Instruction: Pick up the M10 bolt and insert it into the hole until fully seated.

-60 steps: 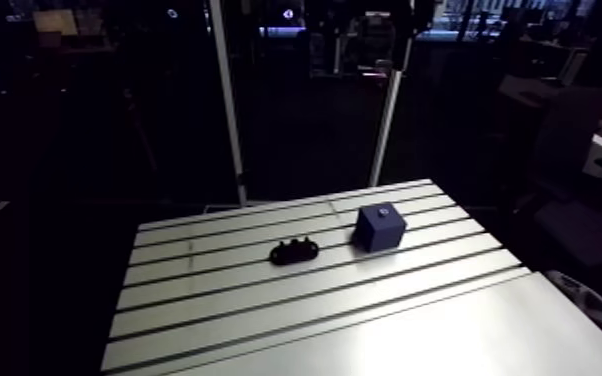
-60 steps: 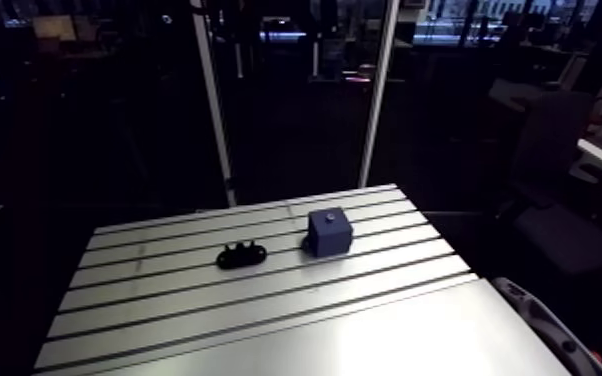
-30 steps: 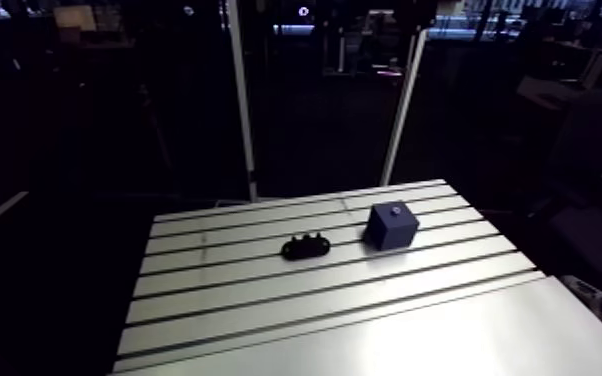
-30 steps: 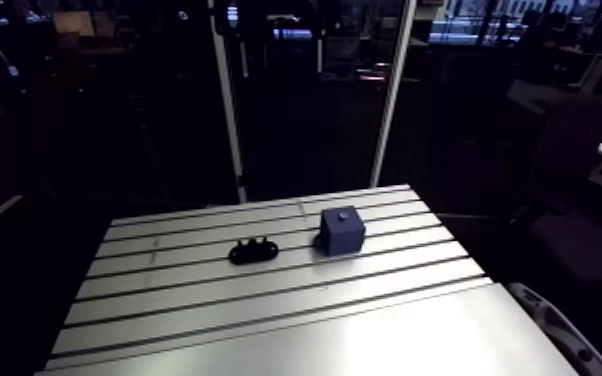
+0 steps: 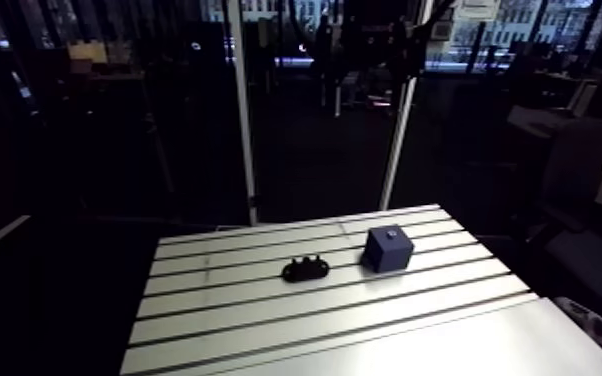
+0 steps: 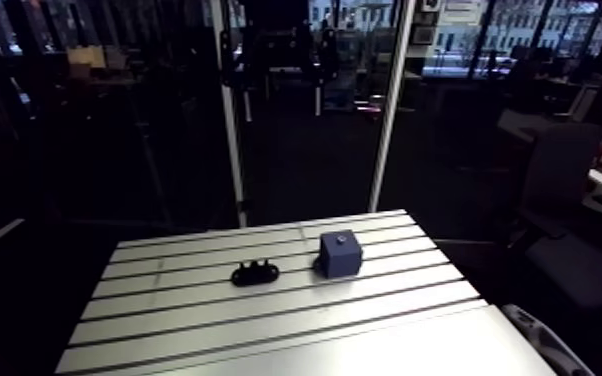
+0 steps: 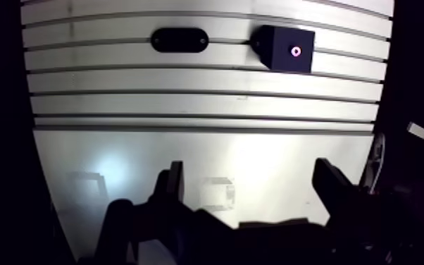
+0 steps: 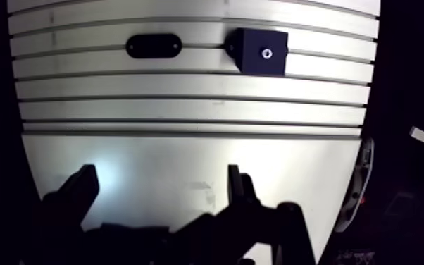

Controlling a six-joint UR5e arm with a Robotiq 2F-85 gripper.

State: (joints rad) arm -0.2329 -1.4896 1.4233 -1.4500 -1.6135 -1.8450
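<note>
Camera shift – holed blue cube [image 5: 386, 248]

A slotted table [image 6: 265, 320] fills the lower frame. Near centre sits a blue block [image 6: 340, 258] with a small hole [image 6: 337, 239] on top. A low black part [image 6: 255, 272] lies just left.

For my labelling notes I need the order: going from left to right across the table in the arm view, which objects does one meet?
low black oval holder → dark blue block, which has a small hole in its top face
</note>
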